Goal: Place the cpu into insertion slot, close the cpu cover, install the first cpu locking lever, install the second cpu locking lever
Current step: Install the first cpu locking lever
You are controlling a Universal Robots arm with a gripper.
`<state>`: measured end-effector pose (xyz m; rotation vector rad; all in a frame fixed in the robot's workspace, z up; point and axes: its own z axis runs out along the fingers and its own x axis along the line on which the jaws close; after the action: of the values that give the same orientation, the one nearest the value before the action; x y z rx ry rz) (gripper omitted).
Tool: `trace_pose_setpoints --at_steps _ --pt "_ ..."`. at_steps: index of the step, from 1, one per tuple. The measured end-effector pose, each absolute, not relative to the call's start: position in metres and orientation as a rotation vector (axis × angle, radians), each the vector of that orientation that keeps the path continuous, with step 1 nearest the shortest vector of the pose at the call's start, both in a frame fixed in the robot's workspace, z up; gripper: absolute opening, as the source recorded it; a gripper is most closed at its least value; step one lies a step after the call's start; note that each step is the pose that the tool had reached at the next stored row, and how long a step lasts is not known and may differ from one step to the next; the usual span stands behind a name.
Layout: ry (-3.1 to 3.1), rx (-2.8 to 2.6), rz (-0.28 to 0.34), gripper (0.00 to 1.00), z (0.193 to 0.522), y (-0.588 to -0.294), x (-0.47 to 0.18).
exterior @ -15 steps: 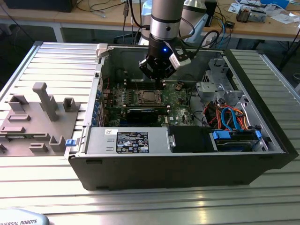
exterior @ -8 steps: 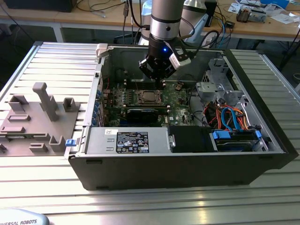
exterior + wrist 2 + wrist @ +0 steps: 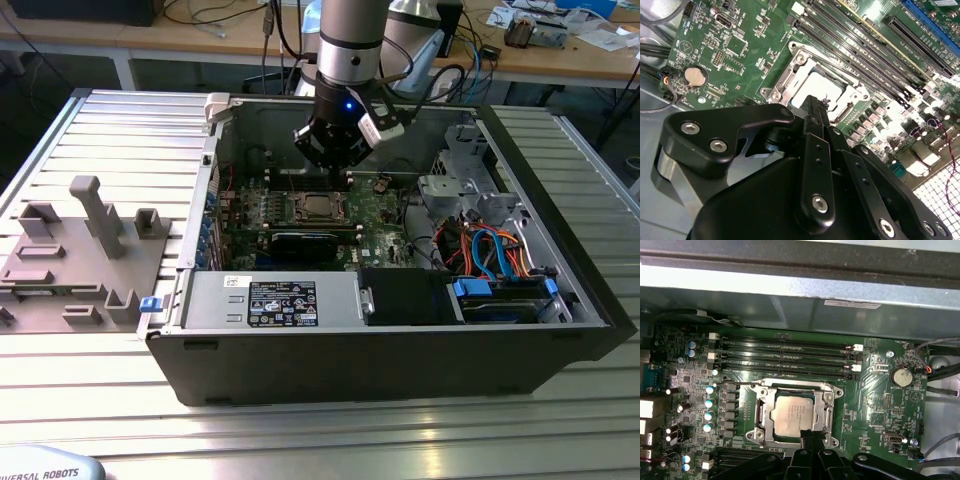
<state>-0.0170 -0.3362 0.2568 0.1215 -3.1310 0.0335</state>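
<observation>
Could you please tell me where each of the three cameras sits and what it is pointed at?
Exterior view: off the arm, looking down into the open computer case; the arm and end effector hang above the motherboard.
First wrist view: on the arm, facing the cpu under the cpu cover; the end effector's dark linkage shows.
Second wrist view: on the arm, facing the board obliquely across the end effector's body.
Both wrist views share the cpu and coin cell.

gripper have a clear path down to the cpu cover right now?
Probably yes. The gripper hangs right above the edge of the cpu cover, which lies flat around the cpu. Nothing stands between them; the memory slots sit off to one side.
</observation>
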Motion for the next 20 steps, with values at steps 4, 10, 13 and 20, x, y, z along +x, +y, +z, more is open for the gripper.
trace_pose_setpoints --at_steps 4,10,13,20 --pt "-3.131 0.122 0.033 0.11 0.2567 -0.3362 -0.0179" --pt "-3.131 0.122 0.033 0.11 0.2566 -0.3362 -0.0207" --pt "-3.131 0.122 0.033 0.11 0.2566 -0.3362 -0.0222" --pt "-3.131 0.122 0.033 0.11 0.2565 -0.3362 -0.0243"
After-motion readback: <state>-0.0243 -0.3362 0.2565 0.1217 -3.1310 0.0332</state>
